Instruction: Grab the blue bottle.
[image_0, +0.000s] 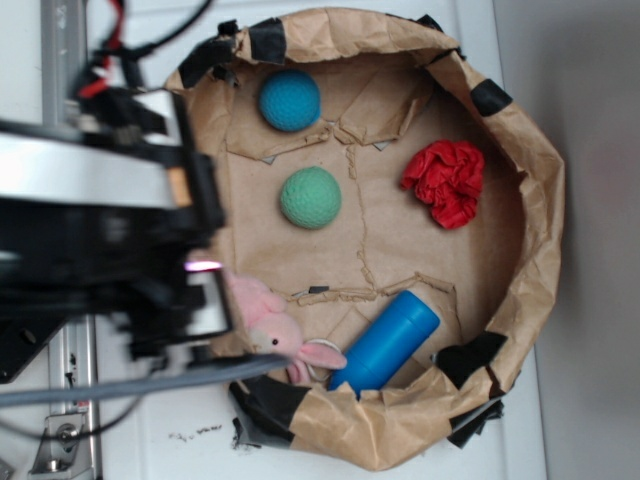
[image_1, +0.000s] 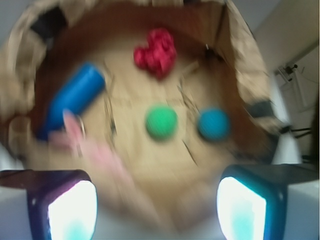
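Gripper (image_1: 155, 210) jaws wide apart, holding nothing; smooth blue plastic cylinder bottle (image_0: 386, 342) lies against the crumpled brown paper wall (image_0: 530, 190), touching the pink plush toy (image_0: 268, 318), so fingers risk snagging either.

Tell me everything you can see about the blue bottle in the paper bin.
The blue bottle is a smooth, bright-blue cylinder, apparently plastic, with plain sides and a flat end. It lies on its side, angled, on the brown paper floor near the bin's crumpled wall. Its lower end lies against the pink plush toy. The tool is not touching it.
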